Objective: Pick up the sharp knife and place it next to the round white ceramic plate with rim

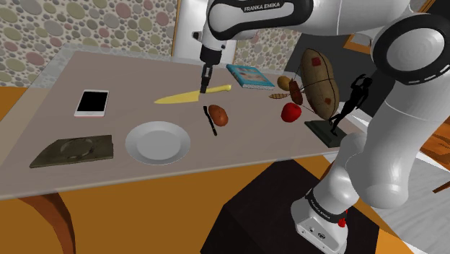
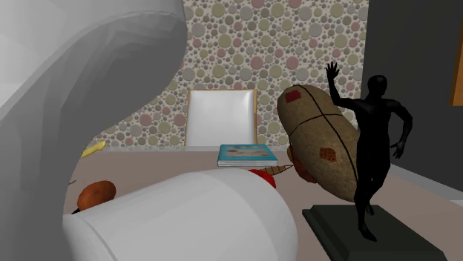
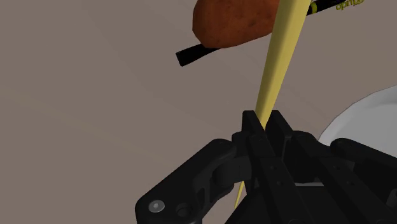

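Note:
The knife is all pale yellow and lies level, its blade pointing to the shoulder view's left. My black gripper comes down from above and is shut on it near where blade meets handle. In the wrist view the fingers clasp the thin yellow knife, which crosses in front of a brown potato. The round white plate sits nearer the table's front edge, and its rim shows beside the gripper. I cannot tell whether the knife touches the table.
A potato on a black pen lies between knife and plate. A phone and a dark tray are to the shoulder view's left. A book, red apple, brown ball and black figurine stand to the right.

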Tool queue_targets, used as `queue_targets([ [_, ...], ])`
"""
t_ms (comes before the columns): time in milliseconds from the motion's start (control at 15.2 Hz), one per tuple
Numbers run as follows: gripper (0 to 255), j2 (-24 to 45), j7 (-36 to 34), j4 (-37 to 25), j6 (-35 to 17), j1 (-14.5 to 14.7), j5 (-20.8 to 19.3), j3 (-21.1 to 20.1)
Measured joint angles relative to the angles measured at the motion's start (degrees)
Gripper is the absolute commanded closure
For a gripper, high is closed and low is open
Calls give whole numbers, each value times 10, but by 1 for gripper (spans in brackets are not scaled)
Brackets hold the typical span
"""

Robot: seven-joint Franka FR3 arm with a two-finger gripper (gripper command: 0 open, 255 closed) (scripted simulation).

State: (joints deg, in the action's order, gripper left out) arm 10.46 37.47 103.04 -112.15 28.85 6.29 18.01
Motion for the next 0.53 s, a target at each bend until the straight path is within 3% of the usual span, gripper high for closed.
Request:
queue_targets([
  [528, 255, 19, 6, 38, -55, 0, 9, -2],
])
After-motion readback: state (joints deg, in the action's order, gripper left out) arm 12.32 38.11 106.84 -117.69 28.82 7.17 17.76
